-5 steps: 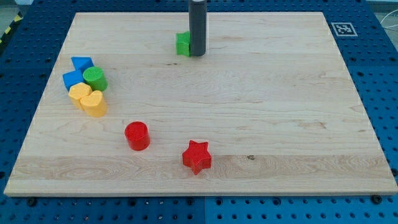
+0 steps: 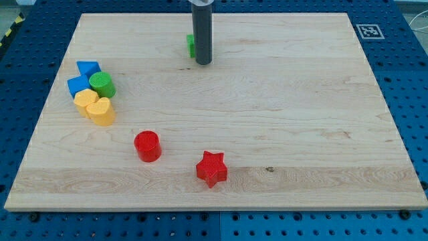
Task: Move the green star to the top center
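My tip (image 2: 203, 63) touches the small green plastic star (image 2: 190, 45), mostly hidden behind the gripperless rod; an off-centre push could slip it sideways.

Single camera view. I see the scene from above and in front of the wooden board (image 2: 281, 120), the lens tilted down and facing its far edge. The board's side edges converge toward the view's top, which shows the oblique angle. The framing is moderately near: the board fills almost the whole picture, with only strips of the blue perforated table (image 2: 414, 100) around it. The rod enters from the view's top, its upper part cut off; my tip (image 2: 203, 63) lies near the top centre. No second view overlaps this one.
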